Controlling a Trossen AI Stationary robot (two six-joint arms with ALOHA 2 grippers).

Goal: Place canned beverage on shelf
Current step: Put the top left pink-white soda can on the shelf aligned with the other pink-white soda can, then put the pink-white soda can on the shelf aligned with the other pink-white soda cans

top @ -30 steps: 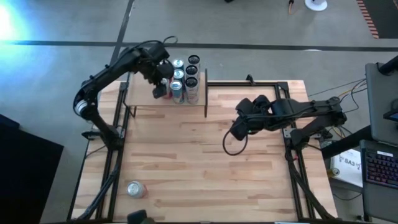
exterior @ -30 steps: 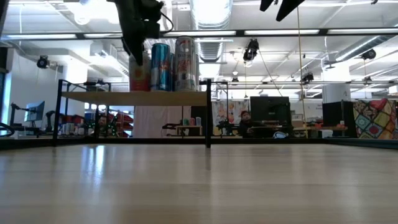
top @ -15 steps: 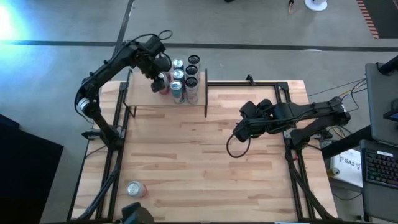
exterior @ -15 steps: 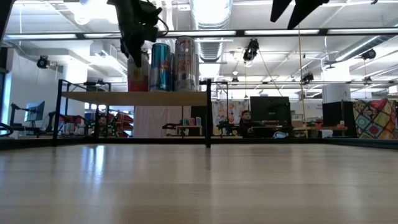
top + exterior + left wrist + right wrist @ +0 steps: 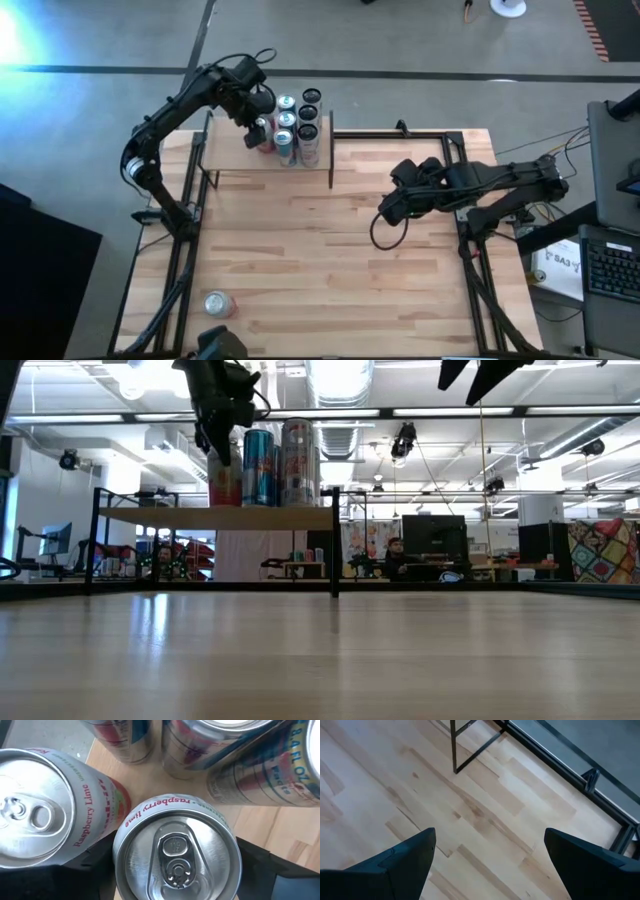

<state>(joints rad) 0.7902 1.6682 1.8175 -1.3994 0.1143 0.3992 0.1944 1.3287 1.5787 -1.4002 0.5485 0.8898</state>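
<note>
the shelf stands at the far left part of the wooden table. it is a small light board with thin dark end panels. a bunch of cans stands on its right half.

the left gripper is up over the shelf, right above a raspberry lime can. this can stands upright on the shelf board, at the left edge of the bunch. in the left wrist view, the two dark fingers sit on each side of the can top. i cannot tell if they squeeze the can or just sit beside it. another raspberry lime can stands just beside it, and more cans stand behind. in the low view a tall blue can and a silver can stand next to the red can under the gripper.

the right gripper hangs over the middle right of the table, well apart from the shelf. its jaws are wide open and hold nothing.

one more can stands upright near the front left corner of the table.
</note>
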